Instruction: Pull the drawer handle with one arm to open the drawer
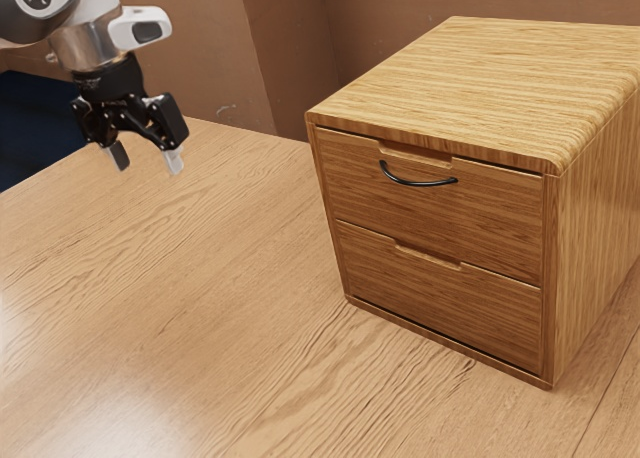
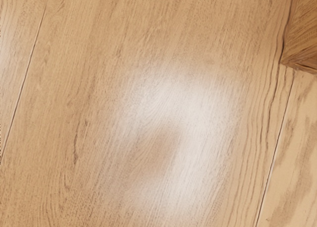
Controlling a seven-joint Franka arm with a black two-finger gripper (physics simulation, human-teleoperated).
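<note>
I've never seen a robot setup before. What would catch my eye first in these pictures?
A wooden cabinet stands on the table at the exterior view's right. A thin black handle curves across its top drawer, and both of its drawers look shut. At the upper left, the arm hangs over the table with its black fingers open and empty, well apart from the cabinet.

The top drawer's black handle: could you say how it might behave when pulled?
The handle is a thin, dark, curved bar, probably rigid, so it should not flex. Its smooth, rounded look suggests a grip could slip along it. The cabinet looks broad and squat, so it seems unlikely to tip.
</note>
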